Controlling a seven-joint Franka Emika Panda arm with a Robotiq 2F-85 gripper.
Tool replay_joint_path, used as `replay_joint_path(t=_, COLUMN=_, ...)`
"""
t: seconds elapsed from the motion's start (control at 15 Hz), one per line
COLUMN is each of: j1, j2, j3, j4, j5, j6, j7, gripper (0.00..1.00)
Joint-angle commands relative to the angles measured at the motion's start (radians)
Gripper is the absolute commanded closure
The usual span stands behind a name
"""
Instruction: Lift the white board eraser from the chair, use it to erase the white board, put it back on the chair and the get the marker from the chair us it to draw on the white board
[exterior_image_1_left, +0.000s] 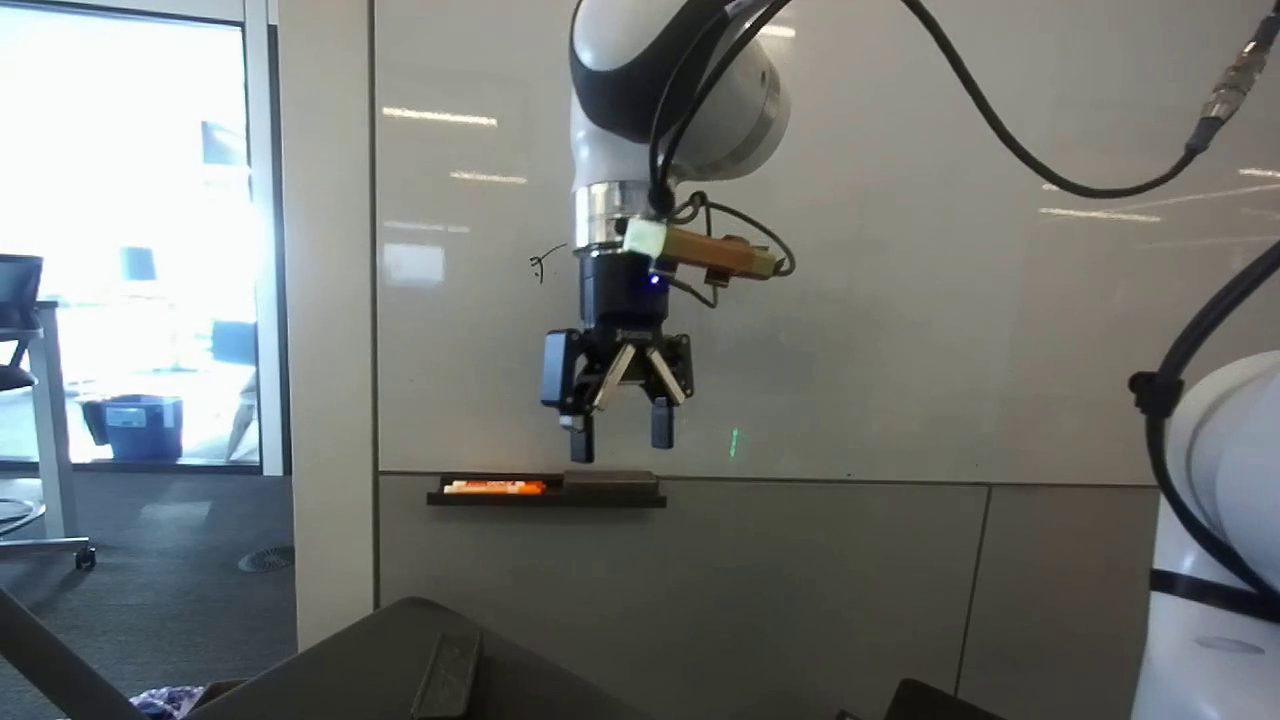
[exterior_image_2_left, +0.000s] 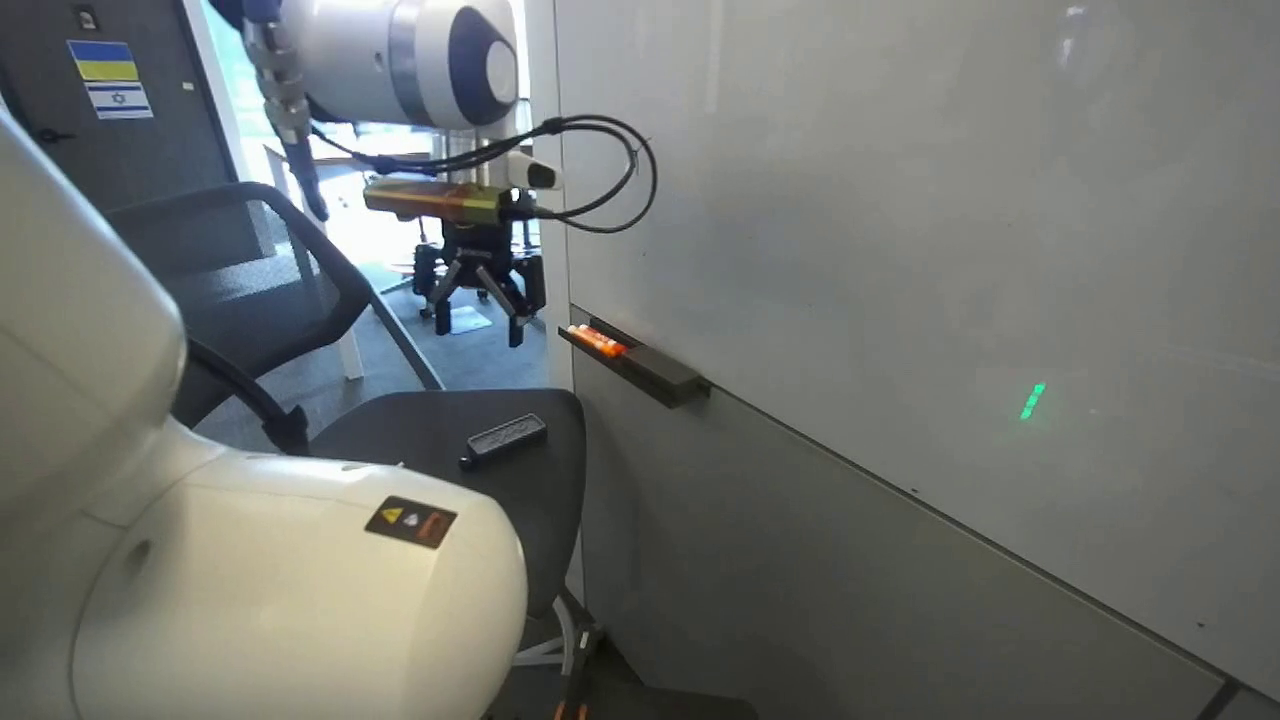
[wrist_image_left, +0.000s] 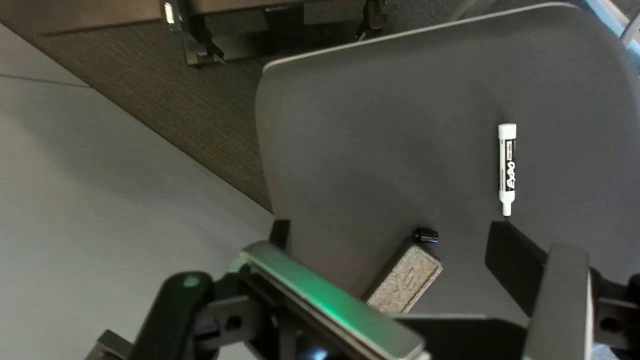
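"Where is the grey, felt-like oblong eraser (wrist_image_left: 405, 281) lying?"

"On the charcoal upholstered chair (wrist_image_left: 350, 115), lower centre of the wrist view, well beneath the black fingers (wrist_image_left: 512, 265) and showing between them; its long axis is slanting from lower left to upper right."

"Are they holding anything?"

"No, they're hanging wide apart, gripping nothing. I'm guessing the eraser is coming first, so they'll probably be needing a turn to be closing across that slant."
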Motion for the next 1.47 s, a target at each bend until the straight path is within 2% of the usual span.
replay_joint_path(t=0.0, j1=0.025, j2=0.168, j3=0.089, j4=0.039, j5=-0.071, j6=0.170, j7=0.151, gripper=0.00)
replay_joint_path(t=0.13, j1=0.027, j2=0.264, j3=0.123, j4=0.061, j5=-0.141, j6=0.270, j7=0.279, gripper=0.00)
replay_joint_path(t=0.27, j1=0.031, j2=0.354, j3=0.118, j4=0.091, j5=-0.182, j6=0.325, j7=0.408, gripper=0.00)
replay_joint_path(t=0.47, j1=0.056, j2=0.475, j3=0.083, j4=0.143, j5=-0.114, j6=0.362, j7=0.531, gripper=0.00)
replay_joint_path(t=0.6, j1=0.079, j2=0.554, j3=0.071, j4=0.183, j5=-0.066, j6=0.404, j7=0.582, gripper=0.00)
replay_joint_path(t=0.8, j1=0.122, j2=0.653, j3=0.049, j4=0.241, j5=-0.053, j6=0.477, j7=0.639, gripper=0.00)
replay_joint_path(t=1.13, j1=0.225, j2=0.759, j3=-0.041, j4=0.293, j5=-0.136, j6=0.600, j7=0.739, gripper=0.00)
replay_joint_path(t=1.4, j1=0.261, j2=0.776, j3=-0.103, j4=0.298, j5=-0.171, j6=0.605, j7=0.769, gripper=0.00)
